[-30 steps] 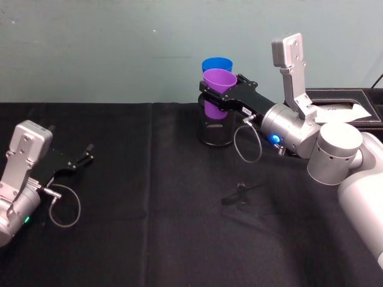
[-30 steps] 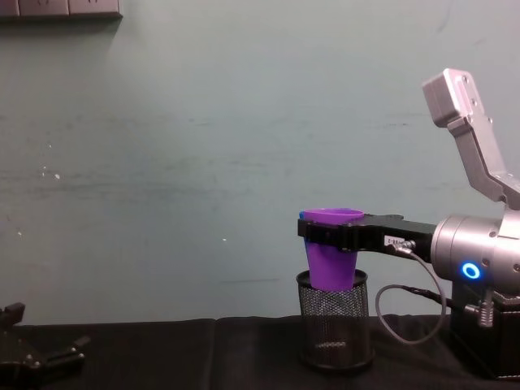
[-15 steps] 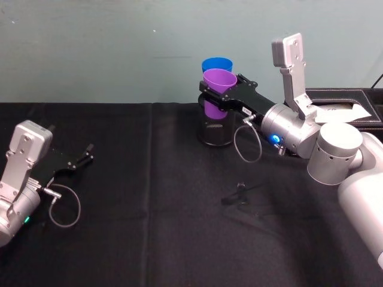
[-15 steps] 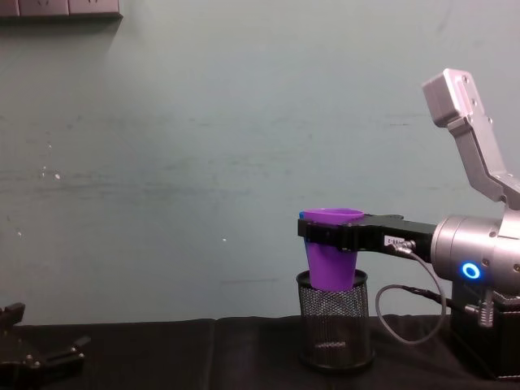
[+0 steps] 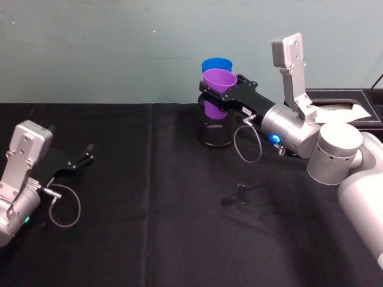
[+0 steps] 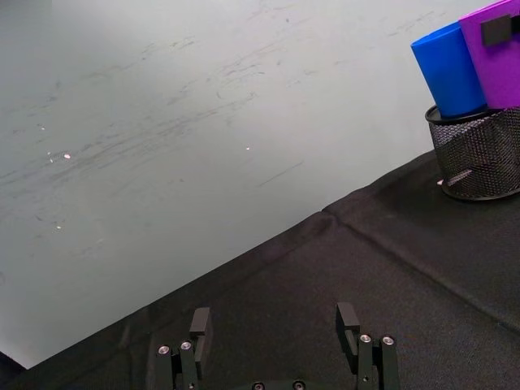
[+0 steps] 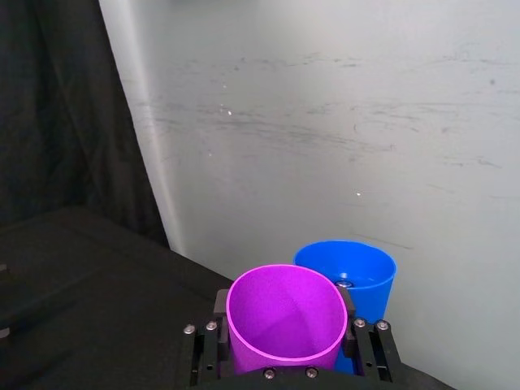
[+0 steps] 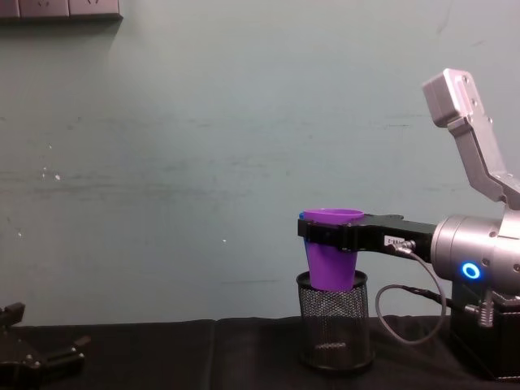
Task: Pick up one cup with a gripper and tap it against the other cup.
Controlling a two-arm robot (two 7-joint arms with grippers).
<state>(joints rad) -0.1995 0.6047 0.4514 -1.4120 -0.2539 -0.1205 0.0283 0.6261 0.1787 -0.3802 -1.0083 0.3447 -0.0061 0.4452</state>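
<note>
Nothing has visibly shifted since the earlier frames: both arms and both cups sit as they did.

Head view. Right gripper (image 5: 216, 92): reaches across the worktop (image 5: 149, 227) to the far edge, jaws clamped on the purple cup (image 5: 218, 79) just below its rim. Blue cup (image 5: 216, 63): directly behind the purple one, toward the wall, standing in the mesh pen holder (image 5: 215, 135). Left gripper (image 5: 88, 154): parked low at the near left of the worktop, well apart from the cups.

Left wrist view. Left gripper (image 6: 274, 325): jaws apart, nothing between them. Blue cup (image 6: 448, 69) and purple cup (image 6: 494, 57): side by side, the blue one's base at the holder's rim, the purple one held in front of it; whether their walls touch cannot be told.

Right wrist view. Purple cup (image 7: 286, 325): upright, mouth open and empty, a finger pressed on either side. Blue cup (image 7: 357, 272): just beyond it, rims very close.

Chest view. Purple cup (image 8: 333, 264): held level, its base just in front of the mesh pen holder's rim; a sliver of the blue cup (image 8: 301, 217) shows behind its rim.

Step in hand, as a judgement: the grasp is complete and the purple cup is presented to the blue one, so the tap itself is at issue. The next move calls for a short, light nudge toward the wall, firm grip kept, gentle enough not to tip the holder.
</note>
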